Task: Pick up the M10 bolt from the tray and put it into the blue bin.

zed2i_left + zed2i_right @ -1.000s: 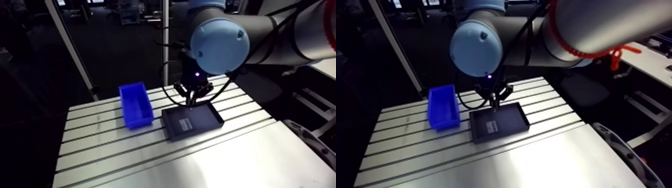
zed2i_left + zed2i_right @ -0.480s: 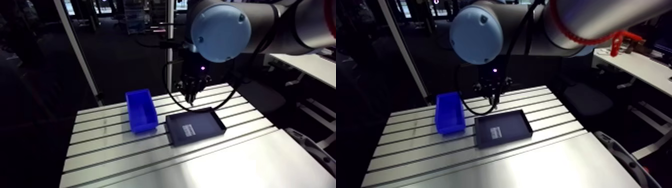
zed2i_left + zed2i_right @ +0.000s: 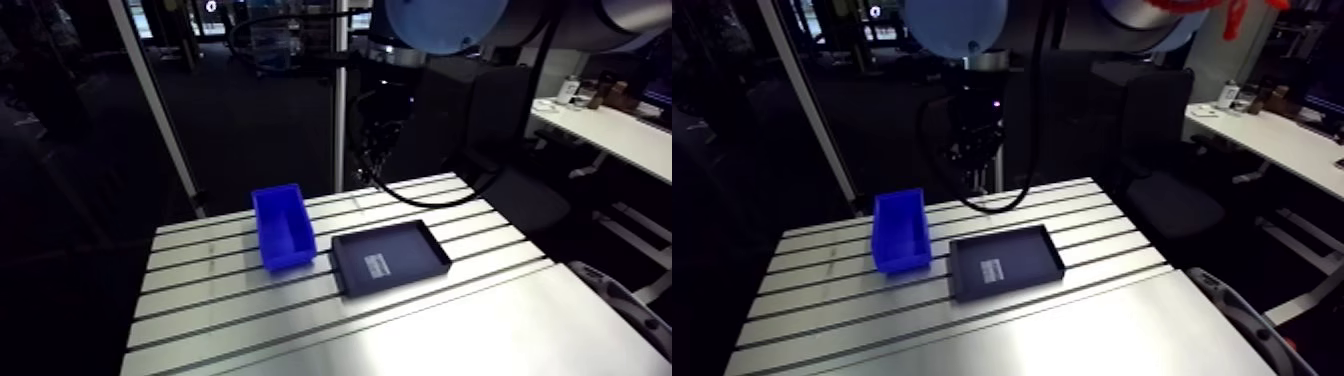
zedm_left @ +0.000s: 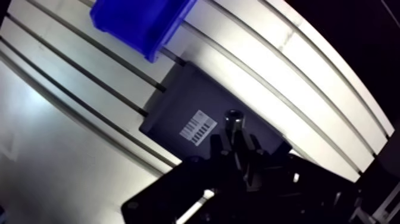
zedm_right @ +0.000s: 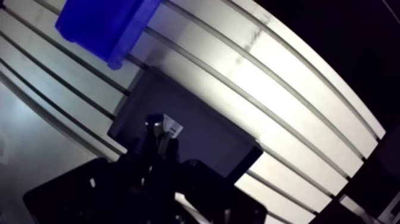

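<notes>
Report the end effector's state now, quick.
End effector: closed, holding the M10 bolt between its fingertips.

We see a smooth blue plastic bin (image 3: 292,256), a dull black tray (image 3: 410,248) with a paper label (image 3: 377,265), and a shiny metal table (image 3: 480,330).

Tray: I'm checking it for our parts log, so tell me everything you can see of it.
The tray is dark, shallow and rectangular, with a low raised rim, plastic by its look. A white barcode label sits on its floor; nothing else lies in it. It rests flat on the slotted table, beside the blue bin with a small gap between.
</notes>
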Robot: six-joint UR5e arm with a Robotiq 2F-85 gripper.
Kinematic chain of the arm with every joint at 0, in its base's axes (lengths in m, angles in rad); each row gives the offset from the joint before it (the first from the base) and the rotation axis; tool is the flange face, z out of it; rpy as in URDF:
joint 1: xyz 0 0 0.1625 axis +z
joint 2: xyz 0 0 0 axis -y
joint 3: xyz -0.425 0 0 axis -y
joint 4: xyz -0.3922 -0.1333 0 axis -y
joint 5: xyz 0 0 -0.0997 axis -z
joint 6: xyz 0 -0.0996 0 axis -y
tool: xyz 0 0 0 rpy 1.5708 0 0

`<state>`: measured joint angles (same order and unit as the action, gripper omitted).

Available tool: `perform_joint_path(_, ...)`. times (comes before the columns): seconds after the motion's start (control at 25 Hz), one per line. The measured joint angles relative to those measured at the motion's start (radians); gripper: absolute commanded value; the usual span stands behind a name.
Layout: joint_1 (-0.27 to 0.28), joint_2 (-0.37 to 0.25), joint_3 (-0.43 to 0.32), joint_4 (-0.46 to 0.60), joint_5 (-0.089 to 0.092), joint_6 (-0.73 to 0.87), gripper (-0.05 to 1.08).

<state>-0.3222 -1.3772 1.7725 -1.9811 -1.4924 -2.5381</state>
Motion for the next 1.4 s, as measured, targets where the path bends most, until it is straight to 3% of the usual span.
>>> perform_joint_path(0.24,0.012,0.020,-0.058,0.053,-0.009,-0.271,1.04)
perform_joint_path(0.52,0.102,0.073,-0.138,0.083,-0.095,-0.465,1.04)
perform_joint_path(0.68,0.153,0.101,-0.172,0.084,-0.117,-0.537,1.04)
perform_joint_path(1.08,0.246,0.156,-0.227,0.077,-0.125,-0.598,1.04)
perform_joint_path(1.4,0.287,0.207,-0.233,0.039,-0.125,-0.592,1.04)
